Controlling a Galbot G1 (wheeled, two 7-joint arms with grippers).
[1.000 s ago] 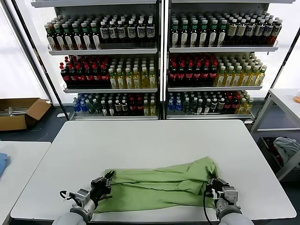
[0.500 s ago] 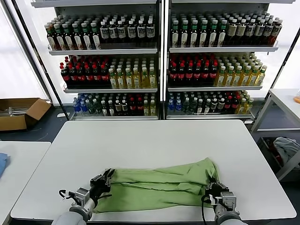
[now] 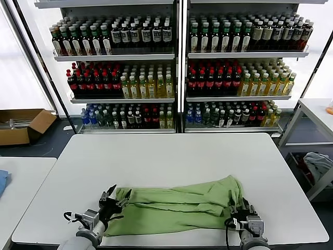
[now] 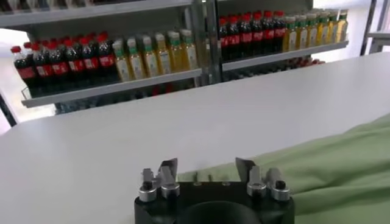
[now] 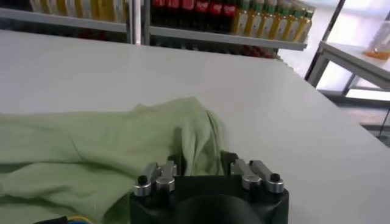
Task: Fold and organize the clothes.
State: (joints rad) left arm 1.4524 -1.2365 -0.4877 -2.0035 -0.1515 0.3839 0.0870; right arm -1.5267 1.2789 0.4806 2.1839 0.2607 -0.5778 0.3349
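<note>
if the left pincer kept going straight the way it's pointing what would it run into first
Probably nothing soon. The left pincer, open at the near left end of the green shirt, points across bare white table. Its path looks free to the far edge, with the bottle shelves beyond. The shirt lies just beside that line, though depth is unclear.

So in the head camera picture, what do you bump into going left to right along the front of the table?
Left tool → green T-shirt → right tool.
</note>
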